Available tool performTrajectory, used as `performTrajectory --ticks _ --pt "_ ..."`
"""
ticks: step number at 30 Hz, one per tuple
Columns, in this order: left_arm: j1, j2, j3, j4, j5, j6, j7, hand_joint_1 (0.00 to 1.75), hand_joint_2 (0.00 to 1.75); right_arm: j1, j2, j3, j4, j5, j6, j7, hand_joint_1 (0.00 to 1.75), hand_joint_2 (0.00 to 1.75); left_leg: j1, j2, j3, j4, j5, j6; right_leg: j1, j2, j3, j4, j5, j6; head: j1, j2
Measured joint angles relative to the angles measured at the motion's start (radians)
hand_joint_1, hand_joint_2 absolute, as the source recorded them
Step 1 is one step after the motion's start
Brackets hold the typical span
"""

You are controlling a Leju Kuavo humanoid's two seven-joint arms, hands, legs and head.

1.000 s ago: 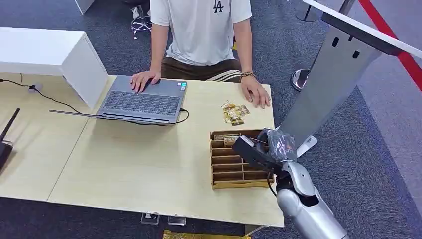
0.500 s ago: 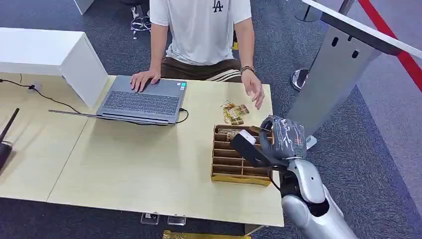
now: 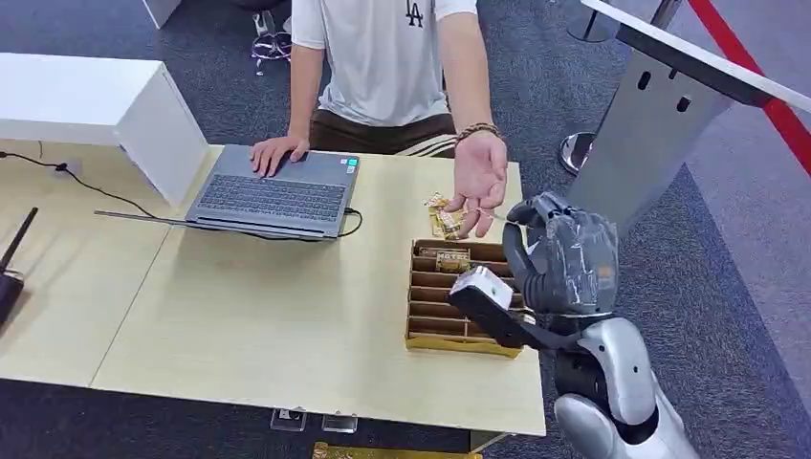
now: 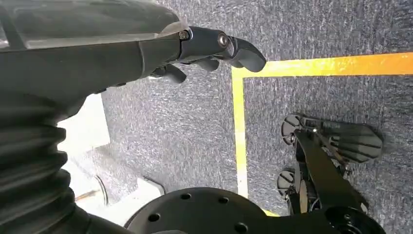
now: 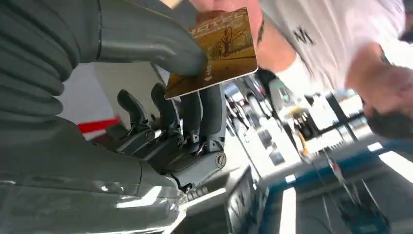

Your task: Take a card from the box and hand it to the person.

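Grey carpet (image 3: 746,239) surrounds the table (image 3: 239,316). Right hand (image 3: 564,263), lower right, pinches a card (image 5: 219,48) below the person's open palm (image 3: 478,182). Left hand (image 4: 214,46) hangs empty, fingers loosely curled.

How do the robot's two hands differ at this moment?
The right hand is raised over the table's edge beside the box; the left hand hangs over grey carpet. The right hand pinches a gold card between thumb and fingers; the left hand holds nothing. Both have dark fingers.
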Motion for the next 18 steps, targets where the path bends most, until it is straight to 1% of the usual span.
performTrajectory --ticks 2,5,10,11,13,15,16,17,18 --pt "0.000 -0.002 0.000 0.000 -0.002 -0.002 -0.002 0.00 1.75 0.000 0.001 0.000 0.011 0.019 -0.047 -0.023 1.40 1.75 0.000 0.000 0.000 0.000 0.000 0.000 0.000 0.000 0.000 0.000 0.000 0.000 0.000 0.000" --pt "-0.001 -0.003 0.000 0.000 -0.002 -0.003 -0.005 0.00 1.75 0.000 0.005 0.000 0.038 0.028 -0.095 -0.044 1.40 1.75 0.000 0.000 0.000 0.000 0.000 0.000 0.000 0.000 0.000 0.000 0.000 0.000 0.000 0.000" --pt "-0.002 -0.006 0.000 0.000 -0.002 -0.004 -0.006 0.00 1.75 0.000 0.016 0.000 0.091 0.009 -0.108 -0.063 1.40 1.75 0.000 0.000 0.000 0.000 0.000 0.000 0.000 0.000 0.000 0.000 0.000 0.000 -0.001 0.000" --pt "-0.002 -0.006 0.000 0.000 -0.002 -0.004 -0.006 0.00 1.75 0.000 0.019 0.000 0.099 0.007 -0.108 -0.065 0.44 1.75 0.000 0.000 0.000 0.000 0.000 0.000 0.000 0.000 0.000 0.000 0.000 0.000 -0.001 0.000" --pt "-0.002 -0.006 0.000 0.000 -0.002 -0.003 -0.006 0.00 1.75 0.000 0.022 0.001 0.115 -0.001 -0.108 -0.065 0.38 1.75 0.000 0.000 0.000 0.000 0.000 0.000 0.000 0.000 0.000 0.000 0.000 0.000 -0.001 0.000" --pt "-0.002 -0.006 0.000 0.000 -0.006 -0.001 -0.004 0.00 1.75 -0.001 0.025 0.002 0.126 -0.006 -0.107 -0.065 0.16 1.75 0.000 0.000 0.000 0.000 0.000 0.000 0.000 0.000 0.000 0.000 0.000 0.000 -0.001 0.000" --pt "-0.002 -0.006 0.000 0.000 -0.008 0.002 0.000 0.00 1.75 -0.001 0.026 0.004 0.132 -0.012 -0.107 -0.065 0.16 1.75 0.000 0.000 0.000 0.000 0.000 0.000 0.000 0.000 0.000 0.000 0.000 0.000 -0.001 0.000" --pt "-0.002 -0.006 0.000 0.000 -0.010 0.005 0.003 0.00 1.75 -0.001 0.027 0.005 0.137 -0.016 -0.106 -0.065 0.00 1.75 0.000 0.000 0.000 0.000 0.000 0.000 0.000 0.000 0.000 0.000 0.000 0.000 -0.001 0.000" --pt "-0.002 -0.006 0.000 0.000 -0.011 0.006 0.002 0.00 0.00 -0.001 0.030 0.005 0.142 -0.021 -0.105 -0.065 0.00 1.75 0.000 0.000 0.000 0.000 0.000 0.000 0.000 0.000 0.000 0.000 0.000 0.000 0.000 0.000"
